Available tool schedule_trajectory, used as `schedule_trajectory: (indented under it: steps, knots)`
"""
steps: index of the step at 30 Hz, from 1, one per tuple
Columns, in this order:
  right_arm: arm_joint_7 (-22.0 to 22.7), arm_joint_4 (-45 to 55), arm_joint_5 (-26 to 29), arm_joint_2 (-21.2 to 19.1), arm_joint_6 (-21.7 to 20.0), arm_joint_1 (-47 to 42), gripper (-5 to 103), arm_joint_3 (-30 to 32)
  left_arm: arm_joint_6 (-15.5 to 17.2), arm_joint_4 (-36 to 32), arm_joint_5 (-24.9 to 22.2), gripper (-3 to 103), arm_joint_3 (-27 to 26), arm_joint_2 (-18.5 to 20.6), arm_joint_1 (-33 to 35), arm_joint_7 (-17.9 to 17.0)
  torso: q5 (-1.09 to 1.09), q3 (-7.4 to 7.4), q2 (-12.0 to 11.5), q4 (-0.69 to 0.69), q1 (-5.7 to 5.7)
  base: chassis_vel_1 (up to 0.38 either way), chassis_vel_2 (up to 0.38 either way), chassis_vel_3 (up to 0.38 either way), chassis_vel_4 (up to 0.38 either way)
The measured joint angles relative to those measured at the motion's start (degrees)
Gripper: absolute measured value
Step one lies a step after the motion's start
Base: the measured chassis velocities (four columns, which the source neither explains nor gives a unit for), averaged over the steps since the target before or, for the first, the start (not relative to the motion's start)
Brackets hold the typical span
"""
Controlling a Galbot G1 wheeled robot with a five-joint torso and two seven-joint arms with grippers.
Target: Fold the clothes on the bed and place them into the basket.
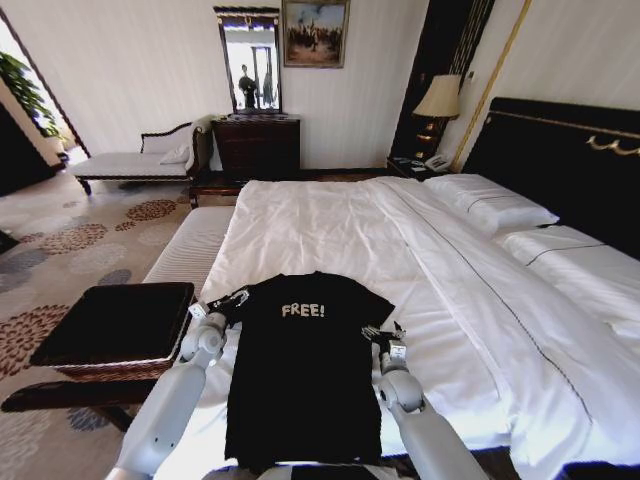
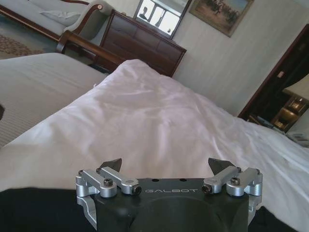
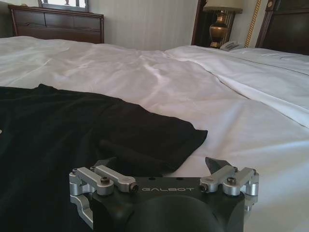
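From the head camera, the black T-shirt [image 1: 303, 370] lies flat, chest up, on the near edge of the white bed [image 1: 340, 225], the left gripper [image 1: 229, 299] at its left sleeve and the right gripper [image 1: 383, 333] at its right sleeve, with the basket [image 1: 115, 330] just left of the bed. The left wrist camera shows the left gripper's fingers [image 2: 112, 164] spread apart over the sheet with nothing between them. The right wrist camera shows the right gripper's fingers [image 3: 215, 163] likewise apart, low beside the shirt's sleeve [image 3: 159, 140].

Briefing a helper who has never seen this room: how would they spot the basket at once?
Start at the bed with white sheets. Off its near left corner, beside the left gripper, sits the basket. It is brown wicker with a flat black top, unlike the pale striped bench beyond it.
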Motion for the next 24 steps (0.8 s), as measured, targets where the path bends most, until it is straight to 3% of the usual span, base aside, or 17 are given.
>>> schedule_trajectory:
  steps: [10,24]
  knots:
    - [0.11,-0.36,0.05,0.24,-0.04,0.84,100,-0.26,-0.63,9.71,-0.47,100,6.3,-2.98,-7.41,1.5,-0.02,0.01,0.0,-0.03,0.01,0.0,0.0,0.0,0.0]
    - [0.26,-0.48,0.65,-0.26,-0.01,0.96,100,0.36,0.3,11.15,0.52,100,8.7,-4.06,-3.19,1.31,-0.02,0.0,0.0,-0.02,0.0,0.0,0.0,0.0,0.0]
